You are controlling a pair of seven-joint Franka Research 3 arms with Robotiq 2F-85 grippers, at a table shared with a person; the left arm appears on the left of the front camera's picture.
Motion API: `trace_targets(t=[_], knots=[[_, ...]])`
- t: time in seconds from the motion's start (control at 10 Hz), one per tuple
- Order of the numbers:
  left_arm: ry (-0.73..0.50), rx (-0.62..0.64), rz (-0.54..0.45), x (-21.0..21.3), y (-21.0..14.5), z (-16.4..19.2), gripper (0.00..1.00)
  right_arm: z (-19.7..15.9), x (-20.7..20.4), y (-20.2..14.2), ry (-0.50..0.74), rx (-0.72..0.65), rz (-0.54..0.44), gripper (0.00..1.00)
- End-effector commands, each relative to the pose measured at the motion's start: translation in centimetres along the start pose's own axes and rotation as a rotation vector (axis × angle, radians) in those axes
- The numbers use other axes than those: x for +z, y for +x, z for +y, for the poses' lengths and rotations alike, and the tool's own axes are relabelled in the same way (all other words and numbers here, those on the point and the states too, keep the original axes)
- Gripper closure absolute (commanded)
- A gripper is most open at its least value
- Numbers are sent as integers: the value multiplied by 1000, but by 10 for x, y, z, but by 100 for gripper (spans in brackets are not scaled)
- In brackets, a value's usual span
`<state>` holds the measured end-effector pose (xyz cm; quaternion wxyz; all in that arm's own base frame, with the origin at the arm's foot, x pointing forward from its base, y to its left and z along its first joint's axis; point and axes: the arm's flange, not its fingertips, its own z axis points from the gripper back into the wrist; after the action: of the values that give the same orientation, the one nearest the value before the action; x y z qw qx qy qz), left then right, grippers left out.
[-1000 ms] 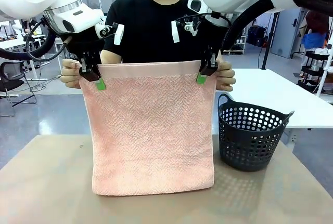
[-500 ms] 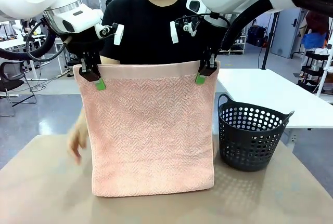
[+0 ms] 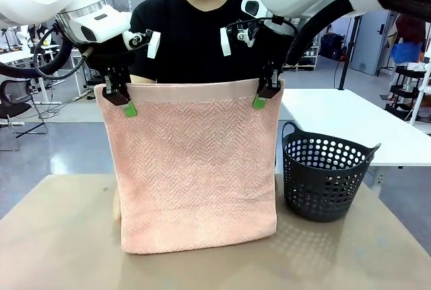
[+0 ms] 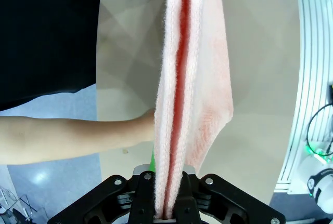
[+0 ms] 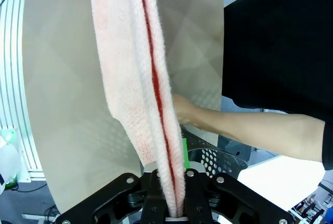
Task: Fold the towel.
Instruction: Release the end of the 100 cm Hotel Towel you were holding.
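The towel (image 3: 199, 169), salmon-pink with a herringbone weave, hangs doubled like a curtain in the front view. Its lower edge hangs above the table (image 3: 60, 243). My left gripper (image 3: 128, 107) is shut on its top left corner and my right gripper (image 3: 260, 100) on its top right corner. In the left wrist view the two layers of the towel (image 4: 179, 78) run up from my pinched left gripper (image 4: 168, 206). The right wrist view shows the towel (image 5: 143, 78) clamped in my right gripper (image 5: 174, 206). The person's hands are down behind the cloth.
A dark perforated basket (image 3: 326, 177) stands on the table right of the towel, and its rim (image 5: 213, 156) shows in the right wrist view. The person's forearms (image 4: 78, 138) (image 5: 255, 128) reach in low behind the towel. One hand (image 3: 116, 206) peeks out at its lower left edge.
The person let go of the towel's top corners and lowered both hands behind it. The towel now hangs from my two grippers alone, which have not moved.
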<state>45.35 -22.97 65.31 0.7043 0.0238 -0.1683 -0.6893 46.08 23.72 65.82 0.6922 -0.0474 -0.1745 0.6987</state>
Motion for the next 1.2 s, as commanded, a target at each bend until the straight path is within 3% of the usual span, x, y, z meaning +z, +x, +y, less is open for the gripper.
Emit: trace_targets(t=[0.0, 1.1], knots=[[5, 15, -1, 1, 0, 0, 100, -1, 0, -2, -5, 3, 10, 100], [5, 15, -1, 1, 0, 0, 100, -1, 0, -2, -5, 3, 10, 100]])
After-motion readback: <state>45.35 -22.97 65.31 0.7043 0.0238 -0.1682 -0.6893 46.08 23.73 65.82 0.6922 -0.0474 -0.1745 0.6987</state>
